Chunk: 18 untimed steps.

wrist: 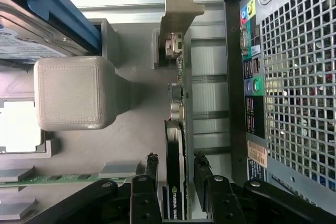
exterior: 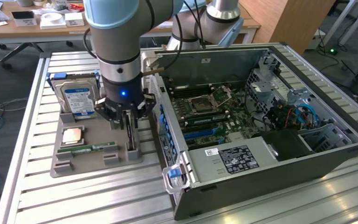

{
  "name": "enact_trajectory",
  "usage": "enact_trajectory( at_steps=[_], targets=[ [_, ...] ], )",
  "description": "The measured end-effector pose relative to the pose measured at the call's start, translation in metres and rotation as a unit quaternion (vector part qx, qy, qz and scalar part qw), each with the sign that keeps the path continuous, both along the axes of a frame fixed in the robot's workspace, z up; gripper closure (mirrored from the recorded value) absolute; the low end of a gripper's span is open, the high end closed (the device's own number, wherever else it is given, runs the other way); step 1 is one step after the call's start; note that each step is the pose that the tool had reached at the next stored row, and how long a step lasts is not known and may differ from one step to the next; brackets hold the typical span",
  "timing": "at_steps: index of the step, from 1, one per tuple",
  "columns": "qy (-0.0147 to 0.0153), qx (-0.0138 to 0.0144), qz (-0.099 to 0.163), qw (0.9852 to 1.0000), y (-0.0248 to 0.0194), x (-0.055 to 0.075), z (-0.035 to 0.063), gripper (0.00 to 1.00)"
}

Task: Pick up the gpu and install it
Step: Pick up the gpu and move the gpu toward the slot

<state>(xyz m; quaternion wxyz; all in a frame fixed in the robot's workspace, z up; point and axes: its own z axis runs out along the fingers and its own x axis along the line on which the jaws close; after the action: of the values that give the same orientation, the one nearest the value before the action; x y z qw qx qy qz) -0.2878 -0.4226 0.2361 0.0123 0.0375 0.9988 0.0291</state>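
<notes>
Target is the gpu [wrist: 176,187], a thin dark circuit card with a tan-brown side and a bent metal end bracket. It stands on edge in a slot of the grey printed parts tray [exterior: 79,163], on the tray's 3 o'clock side in the exterior view, and is not yet lifted.

Step in hand: the pick, at the pre-grasp stage. Install not started; the card is outside the case.

The gripper [exterior: 127,122] is down over the card, at the end away from the bracket. The black fingers [wrist: 151,174] are spread, one on each face of the board. The wrist view shows a thin gap on both sides, so I read them as straddling it and holding nothing.

My read on the grasp: pads need to close square on the flat faces and clear of the small connectors along the edge. Any lift should run straight out of the slot, since a tilt could bind the card against the slot walls.

Surroundings, exterior view:
- silver hard drive with blue-white label [exterior: 79,100], upright in the tray at 11 o'clock of the gripper
- square processor chip [exterior: 73,135] and short green memory stick [exterior: 95,148], lying in the tray at 8–9 o'clock of the gripper
- open dark computer case [exterior: 328,156], lying at 3 o'clock of the tray and just beside it, green motherboard [exterior: 210,112] exposed
- slatted aluminium table [exterior: 104,198] carries the lot
</notes>
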Motion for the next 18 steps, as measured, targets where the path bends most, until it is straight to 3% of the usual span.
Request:
enact_trajectory(
  at_steps=[7,18],
  targets=[
    [0.0000,0.0000,0.000,1.0000,0.0084,0.0000,-0.0054,0.58],
    [0.0000,0.0000,0.000,1.0000,0.0077,0.0001,-0.0056,0.58]
  ],
)
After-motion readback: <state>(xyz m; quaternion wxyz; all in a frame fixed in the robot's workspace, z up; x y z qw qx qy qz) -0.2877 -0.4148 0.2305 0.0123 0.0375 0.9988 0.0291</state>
